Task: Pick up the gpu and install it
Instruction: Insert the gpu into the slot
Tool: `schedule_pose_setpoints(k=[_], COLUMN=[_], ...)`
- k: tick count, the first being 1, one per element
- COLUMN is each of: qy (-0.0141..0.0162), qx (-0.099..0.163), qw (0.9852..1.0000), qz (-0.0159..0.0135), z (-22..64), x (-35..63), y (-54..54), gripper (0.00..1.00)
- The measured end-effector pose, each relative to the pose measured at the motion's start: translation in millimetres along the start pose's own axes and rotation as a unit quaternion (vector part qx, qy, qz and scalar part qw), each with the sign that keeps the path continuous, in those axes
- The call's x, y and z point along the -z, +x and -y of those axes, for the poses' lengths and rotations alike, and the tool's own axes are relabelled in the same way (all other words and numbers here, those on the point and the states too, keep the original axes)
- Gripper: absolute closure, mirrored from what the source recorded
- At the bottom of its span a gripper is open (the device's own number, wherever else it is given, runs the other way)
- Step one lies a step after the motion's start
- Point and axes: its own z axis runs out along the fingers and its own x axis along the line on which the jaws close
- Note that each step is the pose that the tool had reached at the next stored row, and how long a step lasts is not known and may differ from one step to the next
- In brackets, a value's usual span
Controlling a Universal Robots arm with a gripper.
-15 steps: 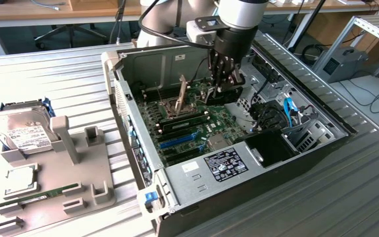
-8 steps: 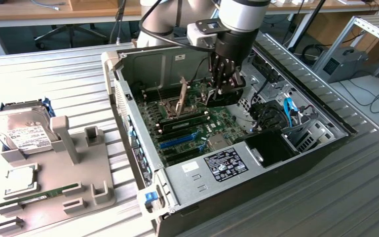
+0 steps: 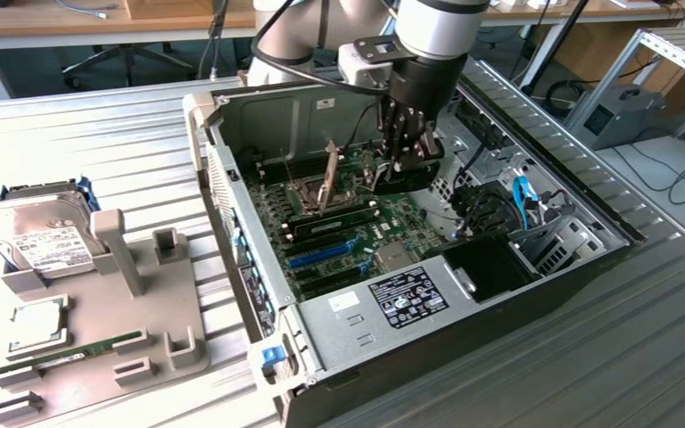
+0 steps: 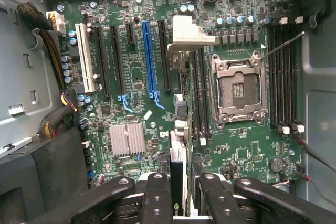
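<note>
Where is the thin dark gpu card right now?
The gpu is held edge-on in the gripper, hanging over the green motherboard inside the open computer case, beside the memory slots.

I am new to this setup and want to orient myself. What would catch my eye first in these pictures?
First, the open computer case at the center, motherboard exposed. The gripper reaches down into it, shut on the gpu, held edge-on above the motherboard. At the exterior view's left, a grey holder carries a hard drive.
</note>
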Motion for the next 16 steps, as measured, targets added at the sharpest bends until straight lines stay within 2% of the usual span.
schedule_pose_setpoints(k=[16], qy=[0.0], qx=[0.0], qw=[1.0], qz=[0.0], z=[0.1], x=[-3.8], y=[2.9], gripper=[0.74])
